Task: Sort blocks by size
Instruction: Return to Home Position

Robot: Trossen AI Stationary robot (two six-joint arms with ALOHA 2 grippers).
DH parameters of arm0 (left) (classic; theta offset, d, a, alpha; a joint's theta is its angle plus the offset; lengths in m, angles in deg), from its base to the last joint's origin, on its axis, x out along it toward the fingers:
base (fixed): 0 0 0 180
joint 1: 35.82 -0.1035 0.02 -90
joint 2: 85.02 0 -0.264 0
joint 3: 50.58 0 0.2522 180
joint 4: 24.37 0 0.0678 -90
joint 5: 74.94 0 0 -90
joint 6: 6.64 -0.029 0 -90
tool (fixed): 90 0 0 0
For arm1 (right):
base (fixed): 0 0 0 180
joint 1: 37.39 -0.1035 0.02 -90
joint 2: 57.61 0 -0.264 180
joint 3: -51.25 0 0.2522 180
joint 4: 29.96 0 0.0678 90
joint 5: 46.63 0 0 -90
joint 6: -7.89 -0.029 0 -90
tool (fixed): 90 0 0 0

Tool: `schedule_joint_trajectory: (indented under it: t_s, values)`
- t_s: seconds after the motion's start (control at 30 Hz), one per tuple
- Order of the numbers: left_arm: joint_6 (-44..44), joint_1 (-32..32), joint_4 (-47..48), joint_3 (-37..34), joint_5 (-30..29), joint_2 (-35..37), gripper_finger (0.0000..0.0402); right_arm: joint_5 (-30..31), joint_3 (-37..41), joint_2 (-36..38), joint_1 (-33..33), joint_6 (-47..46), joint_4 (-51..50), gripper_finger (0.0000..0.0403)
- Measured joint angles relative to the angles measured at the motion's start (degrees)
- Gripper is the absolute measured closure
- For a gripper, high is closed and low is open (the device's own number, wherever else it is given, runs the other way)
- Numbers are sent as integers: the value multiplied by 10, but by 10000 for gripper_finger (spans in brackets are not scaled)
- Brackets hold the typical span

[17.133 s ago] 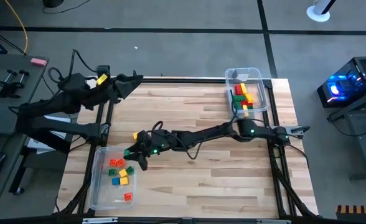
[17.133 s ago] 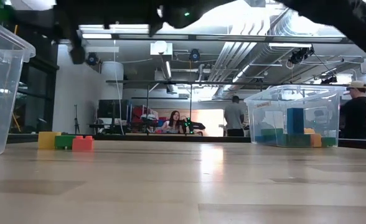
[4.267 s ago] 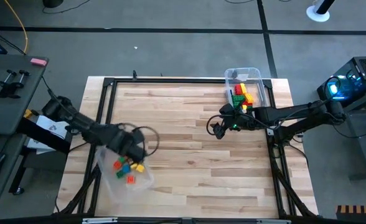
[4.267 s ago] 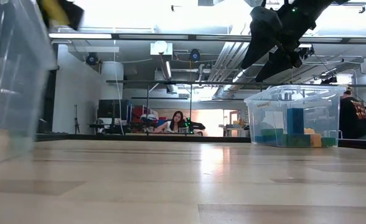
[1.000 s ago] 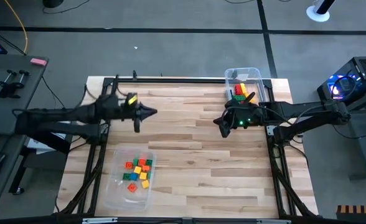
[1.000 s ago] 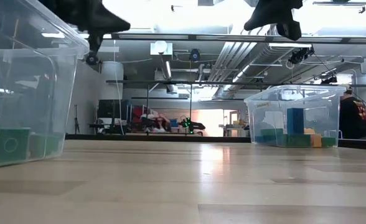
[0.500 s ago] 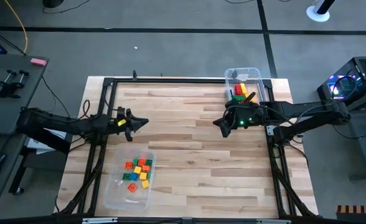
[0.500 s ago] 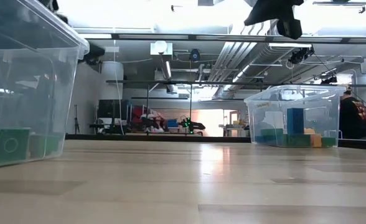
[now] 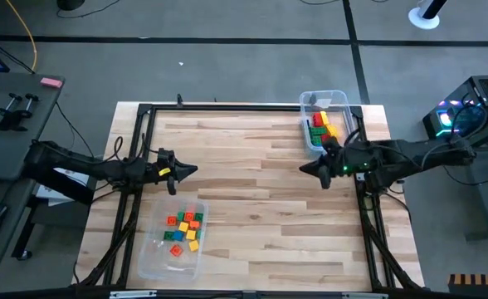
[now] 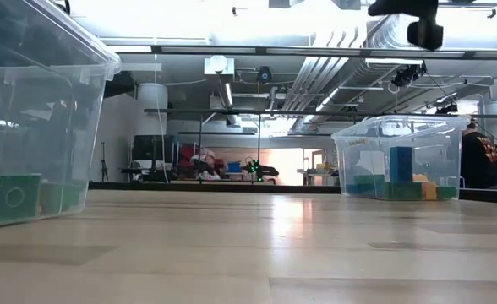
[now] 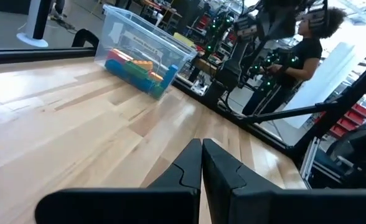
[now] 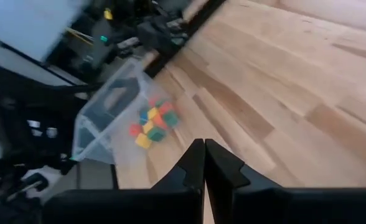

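- The tabletop (image 9: 252, 208) carries two clear bins. One (image 9: 148, 262) sits at the near left corner, unmoved since a second ago, and the other (image 9: 341, 98) sits at the far right corner.
- My right gripper (image 9: 305, 169), fingers pressed together and empty, has drawn back toward the right edge.
- My left gripper (image 9: 191, 171), likewise closed on nothing, hovers near the left edge, much lower than before.
- The short blocks (image 9: 183, 230) lie in the near-left bin, and the longer blocks (image 9: 321, 128) in the far-right one.

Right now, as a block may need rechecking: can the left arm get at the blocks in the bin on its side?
Probably yes. The left gripper, shut, hangs close beside the bin; the small blocks lie uncovered, nothing between. The right gripper is far off.
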Motion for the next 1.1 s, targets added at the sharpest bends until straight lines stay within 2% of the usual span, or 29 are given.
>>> schedule_joint_trajectory:
  t_s: [0.07,0.17,0.27,0.33,0.43,0.53,0.73,0.97,1.1]
  values:
    - [0,0,0,0,0,0,401,0,67,23,-1,12,98,403]
    - [-1,0,0,0,0,0,401,-36,186,39,27,56,331,403]
    - [-1,0,0,0,0,0,401,-143,278,41,93,72,515,403]
    - [-1,0,1,0,0,0,401,-214,316,47,137,74,567,403]
    - [-1,0,23,0,0,19,401,-278,358,66,178,87,591,403]
    - [-1,0,62,0,0,73,401,-292,395,98,189,114,607,403]
    - [0,0,126,0,0,188,401,-262,485,161,188,121,674,403]
    - [-1,0,203,0,-1,217,401,-212,489,189,183,144,634,403]
    - [0,0,220,0,2,234,401,-194,488,187,183,150,536,401]
